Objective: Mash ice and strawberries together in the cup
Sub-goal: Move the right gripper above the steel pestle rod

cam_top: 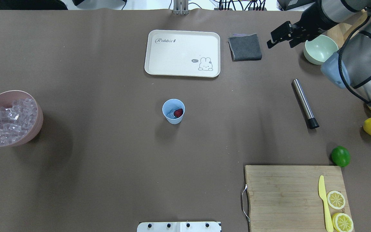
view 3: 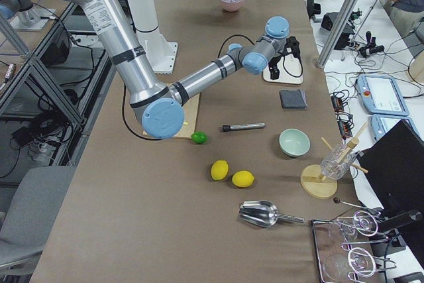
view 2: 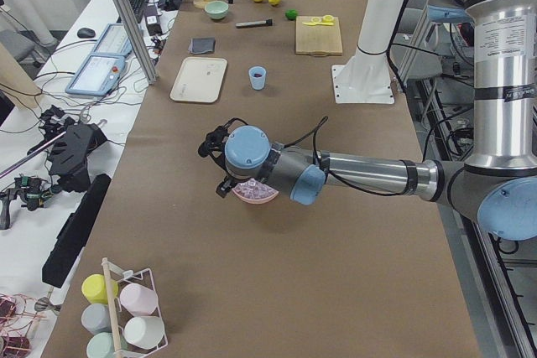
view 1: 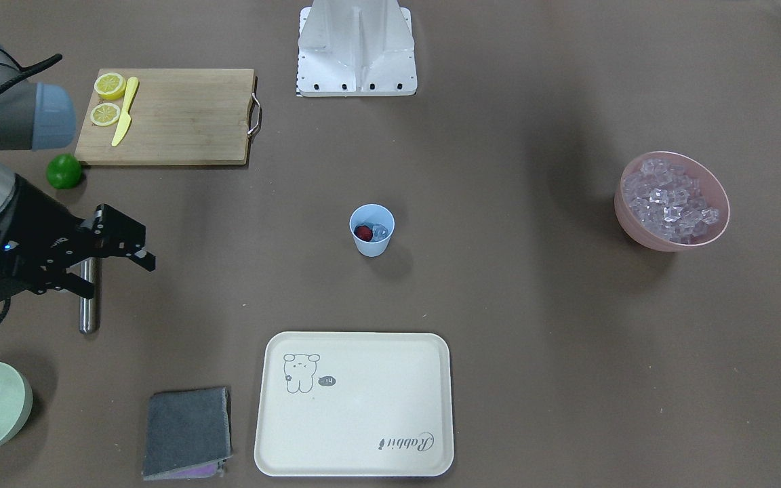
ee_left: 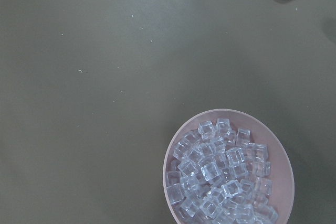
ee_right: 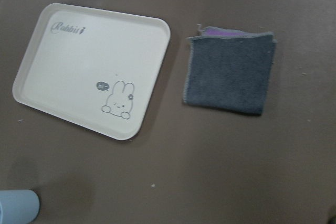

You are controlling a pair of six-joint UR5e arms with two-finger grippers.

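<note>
Tray [view 1: 363, 413]: cream, smooth, rounded rectangle, printed with a rabbit.
Cup [view 1: 371, 248]: light-blue plastic, tapered, set upright mid-table; a red strawberry [view 1: 363, 232] and glassy ice [view 1: 381, 232] are held inside.
Right gripper [view 1: 119, 276]: fingers spread, nothing gripped.
Left gripper [view 2: 211, 169]: fingers spread, nothing gripped.

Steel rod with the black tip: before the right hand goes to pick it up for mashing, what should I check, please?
1. Steel rod with black tip lies flat with nothing on it: ok.
2. Right hand is open and empty: ok.
3. Small light-blue plastic cup stands upright: ok.
4. Red strawberry and a clear ice cube are inside the cup: ok.
5. Left hand is far from the cup: ok.
6. Left hand is open: ok.
</note>
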